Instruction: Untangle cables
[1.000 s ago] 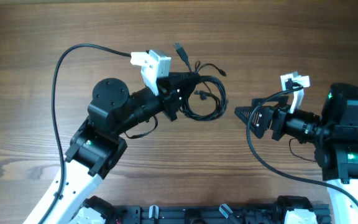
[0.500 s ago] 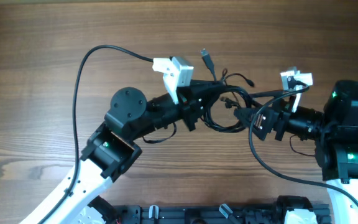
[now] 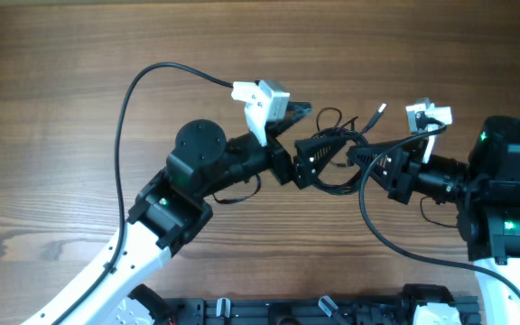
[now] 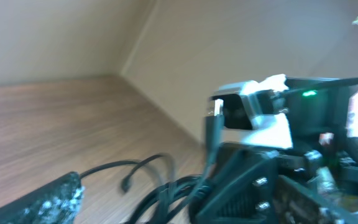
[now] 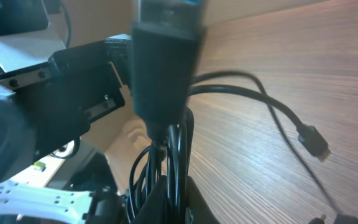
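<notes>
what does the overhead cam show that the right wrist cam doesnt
Only overhead: the whole layout, with the left arm and the right arm reaching toward each other over the wooden table, and the cables looped between them at the right claw.
Only right wrist: a close look at the strands bunched in the right claw, which is shut on them, and a small plug end that I can't pick out from above.
Both: the cables, one plug sticking up, part of the left arm.

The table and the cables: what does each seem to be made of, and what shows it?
Table: wood or wood-look laminate, matte brown, judging by its long grain lines. Cables: probably plastic- or rubber-sheathed wire, smooth black with a slight sheen, bending in soft loops.
</notes>
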### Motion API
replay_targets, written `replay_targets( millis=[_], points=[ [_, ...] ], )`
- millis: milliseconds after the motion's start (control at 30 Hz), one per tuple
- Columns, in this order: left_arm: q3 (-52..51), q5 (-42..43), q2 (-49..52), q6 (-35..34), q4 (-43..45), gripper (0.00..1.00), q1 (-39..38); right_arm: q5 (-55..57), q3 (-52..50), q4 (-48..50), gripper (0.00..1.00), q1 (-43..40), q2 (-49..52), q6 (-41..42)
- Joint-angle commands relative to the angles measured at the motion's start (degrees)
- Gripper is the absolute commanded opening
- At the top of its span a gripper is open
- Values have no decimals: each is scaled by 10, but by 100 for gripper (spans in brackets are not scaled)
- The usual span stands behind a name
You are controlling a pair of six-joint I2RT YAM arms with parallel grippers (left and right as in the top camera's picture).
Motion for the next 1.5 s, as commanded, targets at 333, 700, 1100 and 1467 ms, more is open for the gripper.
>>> replay_targets(
  millis=[333,700,1100,1467],
  points=[
    [8,83,-38,377,-204,100,-9,126,9,-14,4,-1,34,97],
    [8,71,-7,622,-251,95,-99,-37,9,-36,4,-1,57,-94],
    [8,68,5,620,-250,57,-104,-100,9,-66,4,-1,57,-175],
    [8,69,17,618,-250,50,-104,-143,9,-66,4,-1,57,-201]
  ],
)
